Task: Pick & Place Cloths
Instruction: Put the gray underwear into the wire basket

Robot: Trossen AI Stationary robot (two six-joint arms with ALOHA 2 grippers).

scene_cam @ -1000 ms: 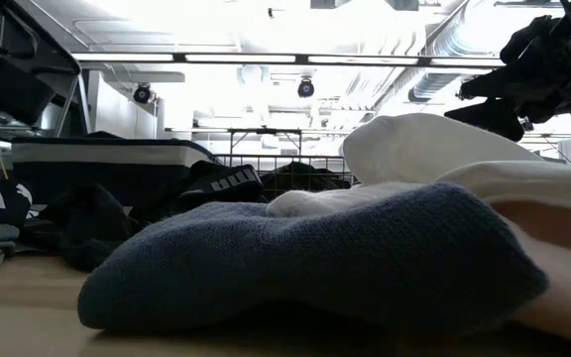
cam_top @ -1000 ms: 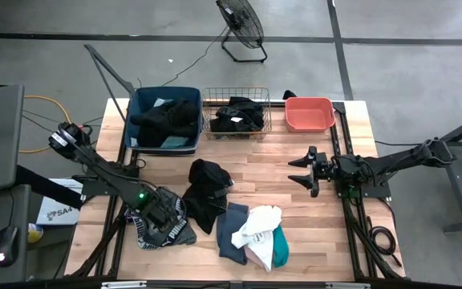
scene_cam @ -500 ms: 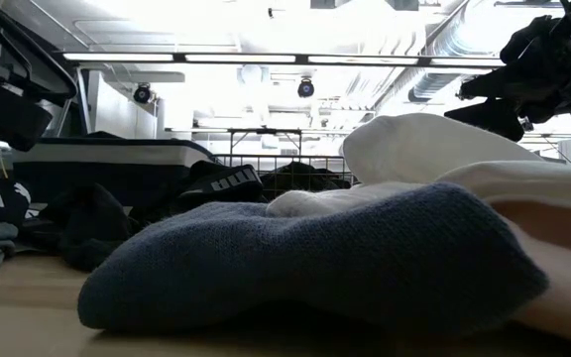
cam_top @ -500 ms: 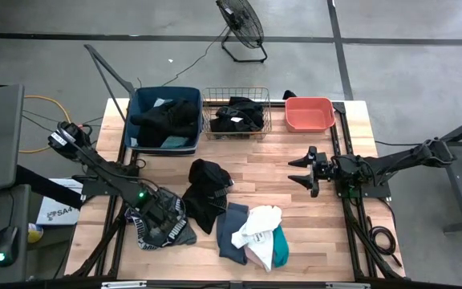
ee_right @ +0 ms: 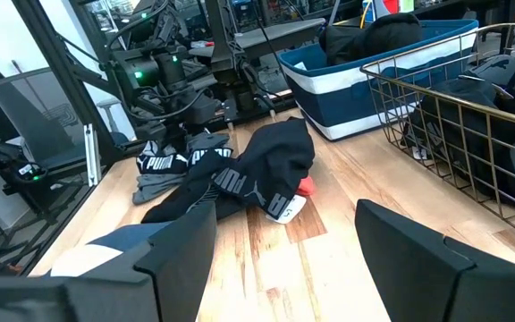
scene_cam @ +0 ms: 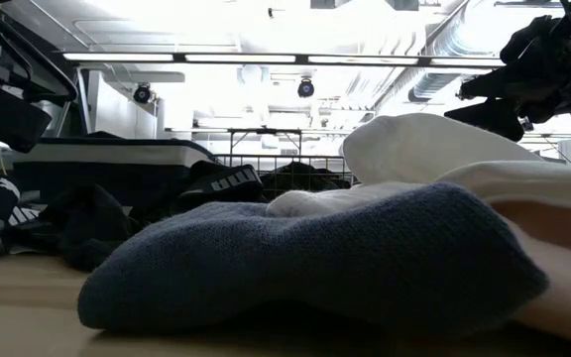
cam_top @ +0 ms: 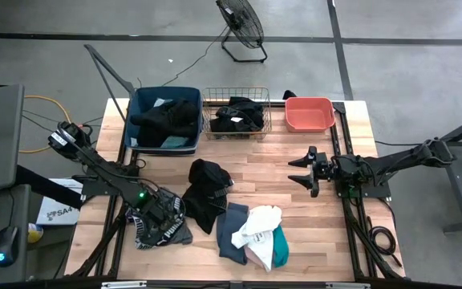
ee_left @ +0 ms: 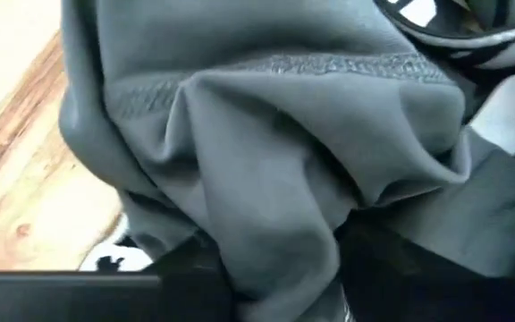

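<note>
Left gripper down on the grey garment at the bench's 7 o'clock; right gripper idle at 3 o'clock.

The left gripper (cam_top: pixel 157 215) has its fingers pressed into the grey cloth with the black-and-white band (cam_top: pixel 163 229), fabric bunched between them in the left wrist view (ee_left: pixel 266 179), though whether they have fully closed on it cannot be told; the right gripper (cam_top: pixel 301 172) hangs above bare wood with its fingers (ee_right: pixel 181 241) spread wide, holding nothing; just toward the centre lies a black garment (cam_top: pixel 207 189), and at 6 o'clock a heap of slate-blue, white and teal cloths (cam_top: pixel 255 233); along the 12 o'clock edge stand a blue tub (cam_top: pixel 139 120) holding dark clothes, a wire basket (cam_top: pixel 237 132) with black ones, and a coral tub (cam_top: pixel 310 114); all rest on the wooden bench (cam_top: pixel 279 156).
</note>
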